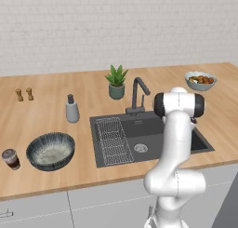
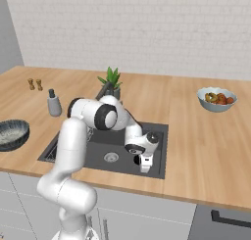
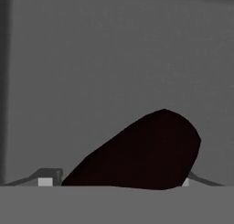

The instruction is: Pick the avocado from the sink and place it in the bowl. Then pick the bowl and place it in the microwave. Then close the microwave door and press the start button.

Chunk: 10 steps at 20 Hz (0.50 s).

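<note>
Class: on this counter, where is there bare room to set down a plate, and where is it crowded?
Bare wood lies between the sink and the fruit bowl, and behind the shakers. Crowded: the left front, with the bowl, cup and dispenser.

In the left base view, the arm's white upper link covers the right-hand part of the sink (image 1: pixel 139 129) at centre frame, hiding whatever lies there. At the far left edge, the small dark cup (image 1: pixel 10 158) is too small to read its contents. In the right base view, the bowl (image 2: pixel 12 132) is cut off by the left edge. The fruit in the small light bowl (image 2: pixel 217 99) at upper right is too small to name. In the hand view, the avocado (image 3: pixel 141 154) loses its lower part behind the bottom band, and the fingertips (image 3: pixel 45 178) barely show beside it, so contact cannot be judged.
</note>
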Motion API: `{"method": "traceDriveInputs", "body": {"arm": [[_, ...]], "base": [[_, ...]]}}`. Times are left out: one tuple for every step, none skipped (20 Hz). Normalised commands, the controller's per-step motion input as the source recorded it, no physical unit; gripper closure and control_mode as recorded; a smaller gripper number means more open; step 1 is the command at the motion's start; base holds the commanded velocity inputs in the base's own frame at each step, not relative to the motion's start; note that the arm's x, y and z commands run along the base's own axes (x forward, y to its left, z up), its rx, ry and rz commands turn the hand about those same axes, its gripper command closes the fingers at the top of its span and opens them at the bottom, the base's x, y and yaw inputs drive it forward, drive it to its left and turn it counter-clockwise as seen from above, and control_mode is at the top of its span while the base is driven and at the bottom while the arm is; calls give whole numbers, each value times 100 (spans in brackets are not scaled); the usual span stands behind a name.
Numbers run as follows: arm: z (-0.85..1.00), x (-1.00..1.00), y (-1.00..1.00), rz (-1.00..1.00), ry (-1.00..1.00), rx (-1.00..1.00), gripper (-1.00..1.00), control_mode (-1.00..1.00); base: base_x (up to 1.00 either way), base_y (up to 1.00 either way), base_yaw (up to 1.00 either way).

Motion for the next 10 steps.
{"method": "traceDriveInputs", "body": {"arm": [[0, 2, 0, 0, 9, -2, 100, -100], [0, -6, 0, 0, 0, 0, 100, -100], [56, -29, 0, 0, -4, -1, 100, -100], [100, -32, 10, 1, 0, -13, 100, -100], [100, -60, 0, 5, -4, -14, 100, -100], [100, -68, 0, 9, -3, -11, 100, -100], [100, -69, 0, 10, -7, -15, 100, -100], [100, -71, 15, 10, -9, -19, 100, -100], [100, -67, 18, 9, -7, -19, 100, -100], [100, -74, 17, 13, -7, -17, 100, -100]], "base": [[0, 0, 0], [0, 0, 0], [0, 0, 0], [0, 0, 0], [0, 0, 0], [0, 0, 0], [0, 0, 0], [0, 0, 0], [0, 0, 0], [0, 0, 0]]}}
